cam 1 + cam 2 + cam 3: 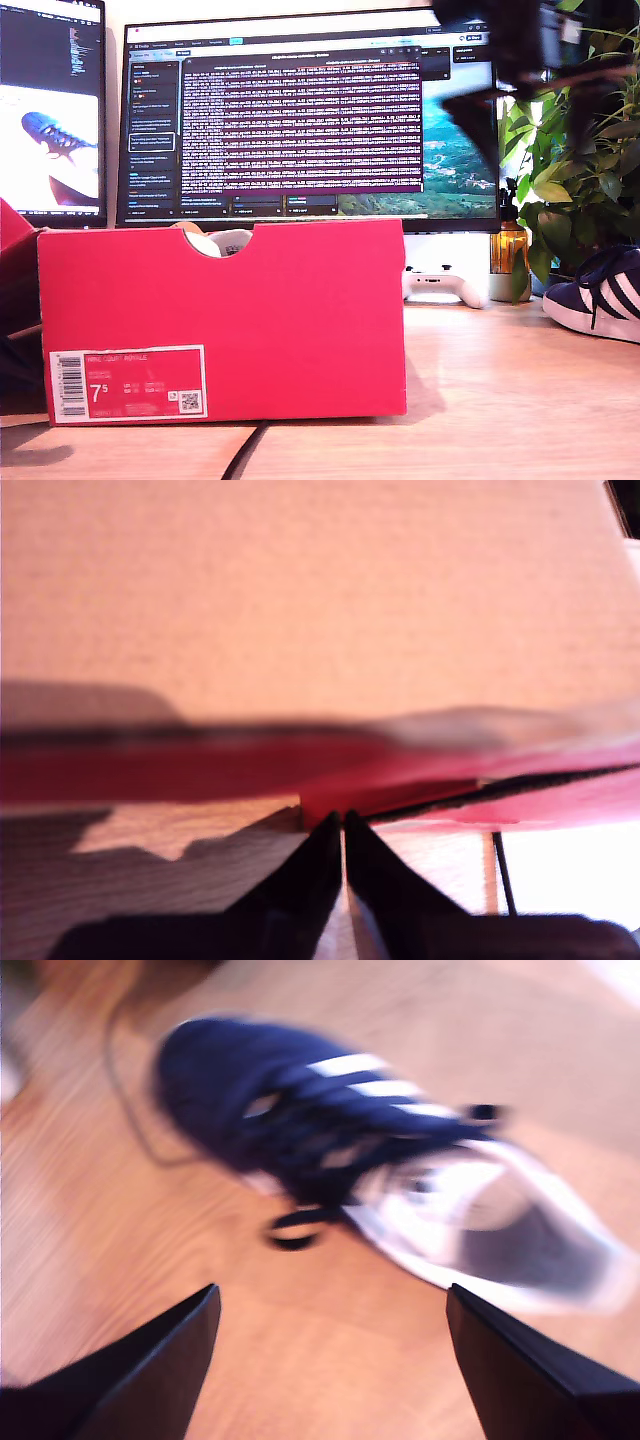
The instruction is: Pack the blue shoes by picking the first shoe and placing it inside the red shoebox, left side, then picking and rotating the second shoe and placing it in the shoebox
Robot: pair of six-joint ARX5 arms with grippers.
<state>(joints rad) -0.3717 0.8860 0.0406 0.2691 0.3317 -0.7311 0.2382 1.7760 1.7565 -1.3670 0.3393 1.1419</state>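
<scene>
Suede navy shoe (330, 1130), white-striped, lies flat on wooden worktop (150, 1260) beneath my second gripper (330, 1360), fingers spread. My first gripper (343, 825), fingers closed and empty, faces the red cardboard shoebox (225, 320).

On the wooden desk (480, 400), the large red cardboard shoebox (300, 320) stands at the exterior view's 8 o'clock. The navy suede sneaker (600, 295) lies at 3 o'clock, well apart. A widescreen monitor (310, 120) stands behind the box at 12.

bright daylight, wrist views blurred, glare
</scene>
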